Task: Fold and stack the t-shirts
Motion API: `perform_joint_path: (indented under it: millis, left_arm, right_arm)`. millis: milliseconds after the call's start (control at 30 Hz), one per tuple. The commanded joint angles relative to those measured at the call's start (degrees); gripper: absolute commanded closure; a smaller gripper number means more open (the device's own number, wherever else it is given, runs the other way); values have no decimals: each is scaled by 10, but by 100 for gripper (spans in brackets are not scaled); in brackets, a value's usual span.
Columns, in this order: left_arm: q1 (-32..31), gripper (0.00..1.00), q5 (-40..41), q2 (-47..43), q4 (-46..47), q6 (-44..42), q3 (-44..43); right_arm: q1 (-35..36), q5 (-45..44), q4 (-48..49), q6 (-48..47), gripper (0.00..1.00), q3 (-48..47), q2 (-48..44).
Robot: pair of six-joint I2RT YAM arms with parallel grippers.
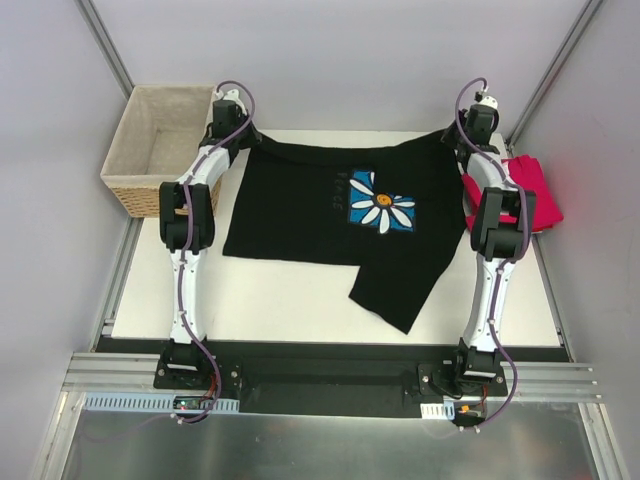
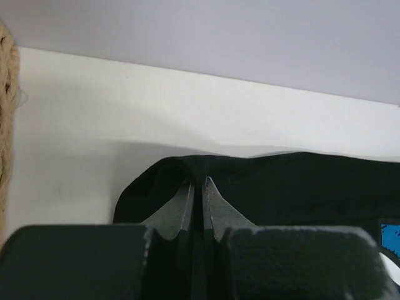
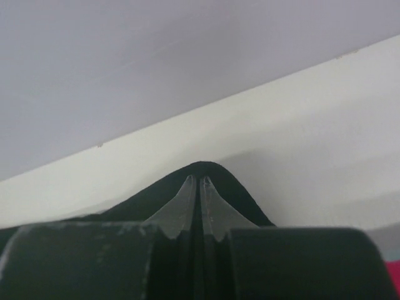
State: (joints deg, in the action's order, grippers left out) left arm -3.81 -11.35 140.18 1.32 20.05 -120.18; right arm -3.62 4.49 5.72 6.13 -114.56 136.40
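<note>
The left tool (image 2: 199, 182) is pinching the far left corner of the black shirt (image 1: 290, 215), its fingers (image 2: 180, 209) pressed together on the cloth. The right tool (image 3: 199, 179) is clamping the far right corner the same way. Between them the shirt is lying spread on the worktop (image 1: 270, 300), daisy print (image 1: 382, 205) facing up, while its near right part is sticking out at an angle toward the worktop's near edge. The red shirt (image 1: 537, 195) is lying bunched at the worktop's right edge, just beside the right arm (image 1: 497, 220). A basket (image 1: 135, 195) is sitting at the far left corner, beside the left arm (image 1: 185, 215)
</note>
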Motion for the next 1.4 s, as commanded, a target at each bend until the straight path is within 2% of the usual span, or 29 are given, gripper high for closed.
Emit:
perform_joint_path:
  millis: [0,133,200,267,300,333,400,433,467,500,533,600,633,733,833,1033,1200,1267,1300,1367]
  left_arm:
    - [-2,95,-22,10,127,18,-9]
    - [2,94,-25,34,249,33,-3]
    - [6,94,-27,51,275,63,-15]
    - [10,89,-30,81,294,83,-45]
    - [10,82,-31,98,295,102,-56]
    - [10,66,-33,105,294,108,-69]
    - [10,49,-34,109,300,125,-70]
    - [10,44,-34,109,301,128,-64]
    - [10,37,-37,108,302,129,-59]
    - [8,34,-38,106,308,129,-52]
    - [9,30,-42,97,313,129,-35]
    - [9,27,-44,84,332,120,-16]
    - [9,26,-44,70,336,118,-1]
    - [9,25,-50,34,336,94,8]
    - [9,23,-51,-12,329,62,15]
    - [9,16,-60,-111,280,4,11]
    - [6,20,-67,-199,158,-5,32]
    - [5,28,-80,-227,118,-5,68]
    - [4,32,-87,-259,77,-3,85]
    - [3,38,-103,-293,46,1,151]
  right_arm:
    - [-2,-28,150,43,94,-12,15]
    - [-3,-38,214,38,93,-40,45]
    - [-4,-38,235,42,93,-56,70]
    - [-5,-32,256,56,87,-74,88]
    - [-6,-27,264,74,75,-78,95]
    - [-7,-23,270,83,65,-80,105]
    - [-7,-21,271,94,52,-80,108]
    - [-7,-22,271,99,41,-76,106]
    - [-6,-25,272,100,37,-72,104]
    - [-6,-26,275,99,28,-63,100]
    - [-5,-26,279,93,10,-57,97]
    - [-5,-37,297,89,0,-37,78]
    - [-5,-41,307,88,3,-25,69]
    - [-5,-62,361,71,4,23,-1]
    - [-5,-54,350,30,4,50,-92]
    - [-8,-21,176,-75,4,33,-248]
    - [-14,36,-16,-87,1,0,-299]
    - [-17,57,-95,-75,10,28,-333]
    - [-17,64,-114,-67,23,79,-348]
    - [-19,77,-152,-41,41,140,-401]
